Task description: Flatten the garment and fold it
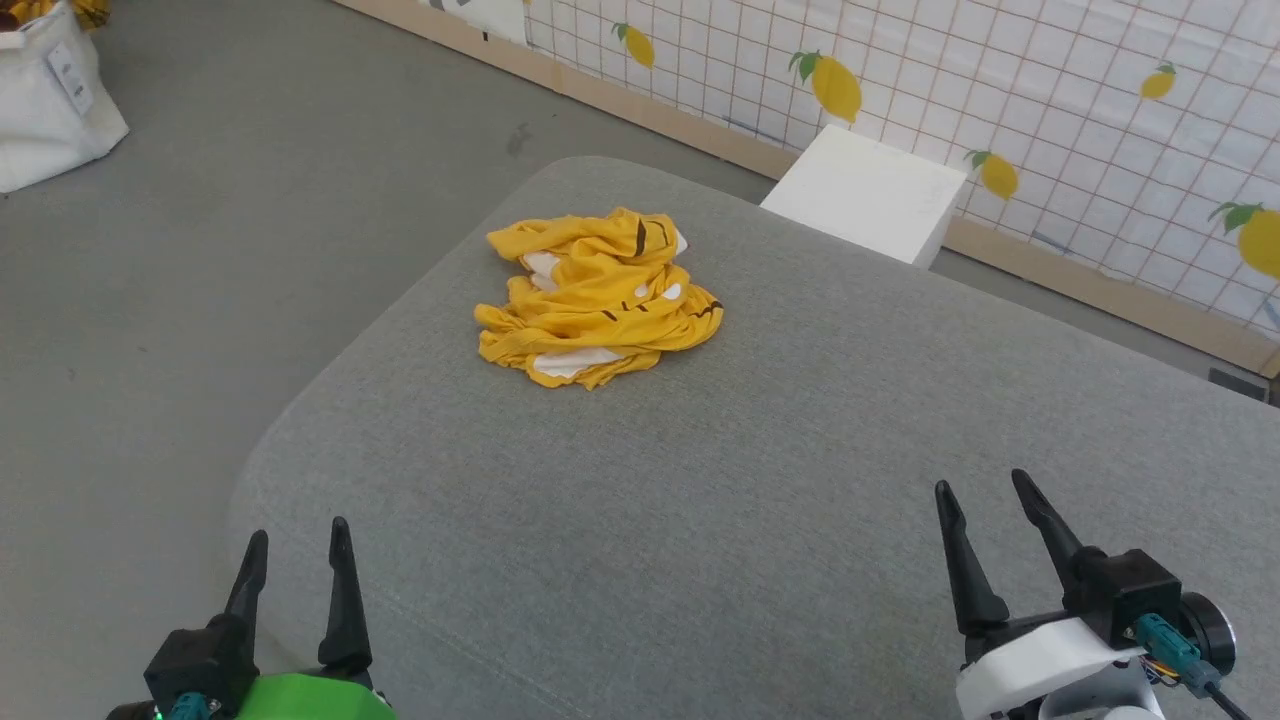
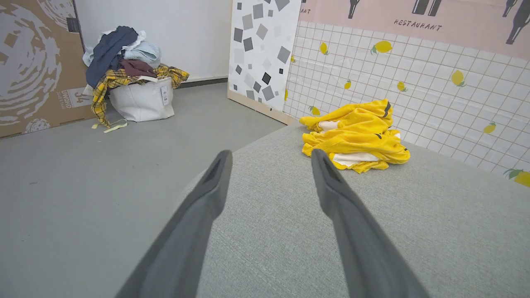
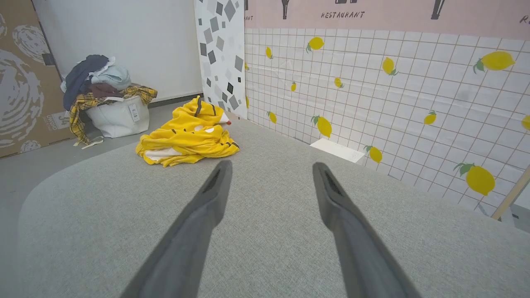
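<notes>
Work on the garment (image 1: pixel 598 297) has not begun, as I judge it. The bright yellow T-shirt lies in a rumpled heap, neither spread nor folded, so everything is ahead of me: reaching it, drawing it out flat, then folding. It sits well ahead of my fingertips, roughly between the lines of my left gripper (image 1: pixel 299 530) and my right gripper (image 1: pixel 981 482). That puts it ahead and to the right of my left fingers, and ahead and to the left of my right ones. Neither pair touches it; both are spread wide with nothing between them. The cloth looks like soft, thin cotton, bunched into rounded ridges and deep creases. White patches and short black stripes of a print show among the folds, but I cannot pick out a collar, hem or sleeve with any confidence. Beneath it and beneath my fingers spreads the grey cushion (image 1: pixel 700 480), a broad flat pad with a rounded corner. Its finely woven, matte cover would probably drag a little on cloth pulled across it. My fingers themselves are long, dark, hard and tapering to narrow tips. Beyond the heap, past the cushion's far edge, stands a white box (image 1: pixel 865 195), blocky and plain. Behind that is a tiled wall (image 1: pixel 1050 100) of white squares printed with lemons. Off to the left of my left fingers runs a smooth grey floor (image 1: pixel 250 200), with a white fabric bag (image 2: pixel 143 99) heaped with mixed clothes.
</notes>
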Controlling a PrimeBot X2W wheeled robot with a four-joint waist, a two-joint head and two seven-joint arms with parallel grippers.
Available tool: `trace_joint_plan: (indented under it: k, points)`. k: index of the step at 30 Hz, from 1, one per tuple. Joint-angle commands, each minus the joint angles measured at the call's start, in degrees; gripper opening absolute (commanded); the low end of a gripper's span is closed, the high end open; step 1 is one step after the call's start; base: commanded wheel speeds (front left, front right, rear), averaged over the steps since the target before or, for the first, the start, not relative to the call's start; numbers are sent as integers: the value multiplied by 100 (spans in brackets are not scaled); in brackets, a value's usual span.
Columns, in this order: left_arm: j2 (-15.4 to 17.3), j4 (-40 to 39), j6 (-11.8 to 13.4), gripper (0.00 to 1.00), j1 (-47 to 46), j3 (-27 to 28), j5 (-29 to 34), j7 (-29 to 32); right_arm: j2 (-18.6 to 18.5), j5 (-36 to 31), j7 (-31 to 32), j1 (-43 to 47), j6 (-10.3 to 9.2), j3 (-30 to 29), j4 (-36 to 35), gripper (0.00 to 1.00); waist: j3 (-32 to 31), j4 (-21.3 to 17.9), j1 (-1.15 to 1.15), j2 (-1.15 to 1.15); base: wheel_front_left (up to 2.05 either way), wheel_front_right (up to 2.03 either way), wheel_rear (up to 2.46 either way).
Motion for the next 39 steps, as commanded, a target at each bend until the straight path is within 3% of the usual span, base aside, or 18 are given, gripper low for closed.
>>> trace_joint_plan:
  k: [1,13,32,35,39]
  points:
    - [-30,18,-33,100,92,36,-73,-79,6,29,-74,-20,-8,2,42,100,9,56,0,0,0,0,0]
    - [-33,103,-117,100,100,122,-169,-217,7,18,-217,-47,-9,21,140,100,12,311,0,0,0,0,0]
    - [-28,22,-213,100,-218,95,-144,-217,7,-52,-217,-93,-9,-8,111,100,120,262,0,0,0,0,0]
    - [103,-58,-319,100,-534,-1,-236,-141,7,-106,-217,-141,-9,-28,83,100,227,224,0,0,0,0,0]
    - [427,-449,-435,100,-1287,-244,-386,392,7,-236,-217,-258,-9,-98,6,100,478,146,0,0,0,0,0]
